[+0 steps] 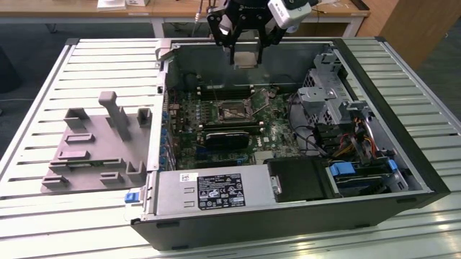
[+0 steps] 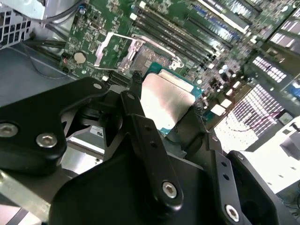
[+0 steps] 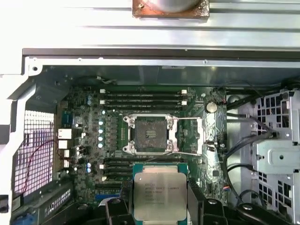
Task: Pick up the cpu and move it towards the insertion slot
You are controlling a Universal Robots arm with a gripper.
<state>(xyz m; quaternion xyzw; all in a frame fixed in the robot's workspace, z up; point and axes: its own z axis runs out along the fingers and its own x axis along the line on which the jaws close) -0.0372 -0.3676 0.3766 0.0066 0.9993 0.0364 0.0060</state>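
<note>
My gripper [image 1: 245, 54] hangs above the far side of the open computer case and is shut on the cpu [image 1: 245, 59], a flat square chip with a silver top. Both wrist views show the cpu [image 3: 157, 193] [image 2: 165, 104] clamped by its edges between the black fingers [image 2: 140, 126]. The insertion slot [image 1: 232, 110] is a square socket with a shiny metal frame and dark centre on the green motherboard. It lies below the chip and nearer the case's middle. In the first wrist view the insertion slot [image 3: 150, 134] stands open and bare, a short way from the held chip.
A grey fixture plate [image 1: 94, 145] with upright posts lies at the exterior view's left of the case. Inside the case are long black RAM slots [image 3: 143, 96], a black heatsink block [image 1: 226, 139], a power supply [image 1: 209, 191] and a drive cage with cables [image 1: 331, 100].
</note>
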